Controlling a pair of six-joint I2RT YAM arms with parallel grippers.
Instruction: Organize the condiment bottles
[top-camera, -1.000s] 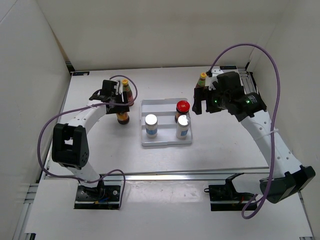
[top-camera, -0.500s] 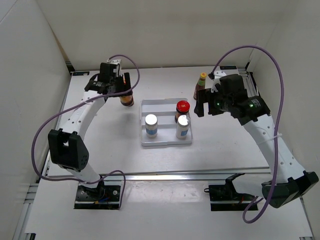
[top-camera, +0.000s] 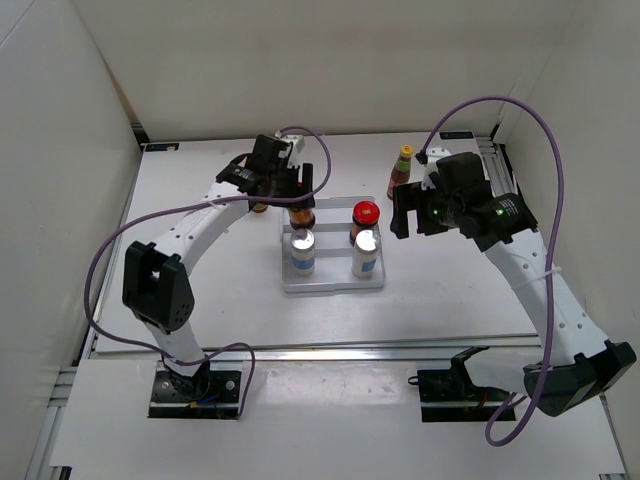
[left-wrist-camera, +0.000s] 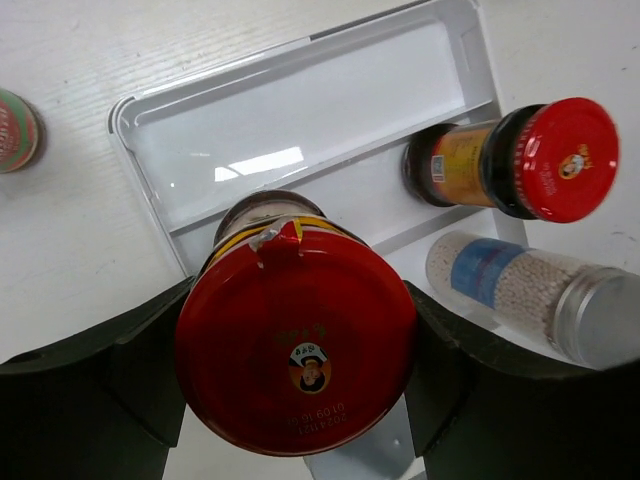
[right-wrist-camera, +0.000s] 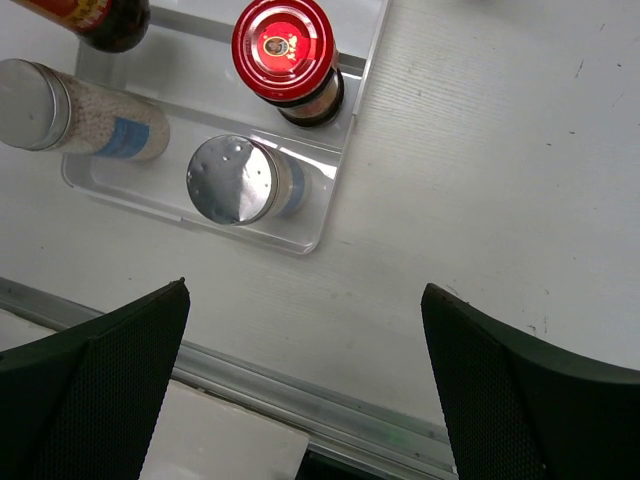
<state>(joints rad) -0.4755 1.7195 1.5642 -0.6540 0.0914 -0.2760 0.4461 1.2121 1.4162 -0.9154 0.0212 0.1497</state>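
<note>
Tray's (left-wrist-camera: 118, 110) long empty slot lies beside red-lidded jar (left-wrist-camera: 520, 160).

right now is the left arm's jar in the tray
Held over the tray, left jaws shut on the jar; whether it touches down, cannot tell.

In the tray (top-camera: 332, 289): 2 shakers (top-camera: 302, 250) in front, 1 jar (top-camera: 366, 213) behind

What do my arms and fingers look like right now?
The left arm and right arm have white links, black joints, a purple cable looping along each. The left fingers and right fingers are black wedges; green lights glow on the right wrist.
</note>
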